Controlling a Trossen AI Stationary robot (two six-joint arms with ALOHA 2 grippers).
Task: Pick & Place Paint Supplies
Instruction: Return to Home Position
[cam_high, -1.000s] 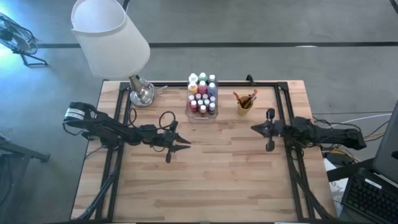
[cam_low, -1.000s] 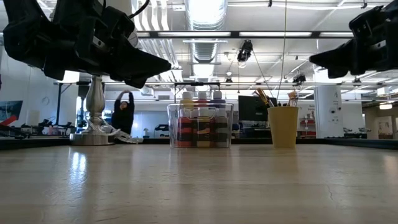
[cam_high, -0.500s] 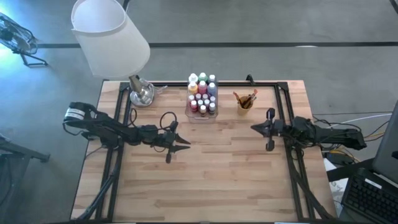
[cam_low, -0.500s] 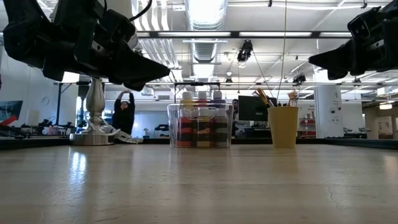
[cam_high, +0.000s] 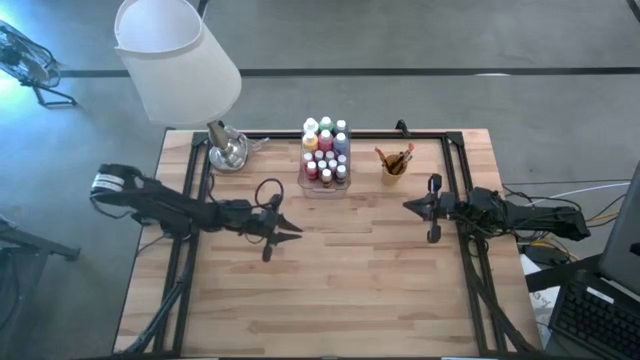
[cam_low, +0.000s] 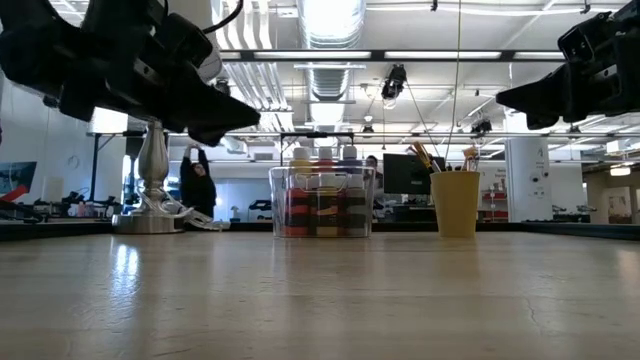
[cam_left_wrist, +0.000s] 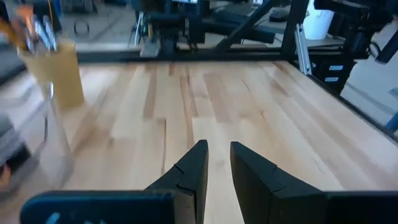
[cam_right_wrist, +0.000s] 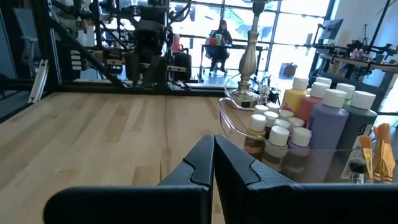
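Pale wooden table (cam_high: 330, 290) fills the high view, with a white-shaded lamp (cam_high: 175, 60) at its far left corner; paint bottles (cam_high: 325, 150) stand packed inside the clear box (cam_high: 324, 188) at the far middle; paintbrushes (cam_high: 396, 157) stand in the small cup (cam_high: 391, 178) just right of it; left gripper (cam_high: 298, 231) hovers empty left of centre, fingers slightly parted; right gripper (cam_high: 407, 207) hovers empty at the right, fingers pressed together, both apart from the supplies.
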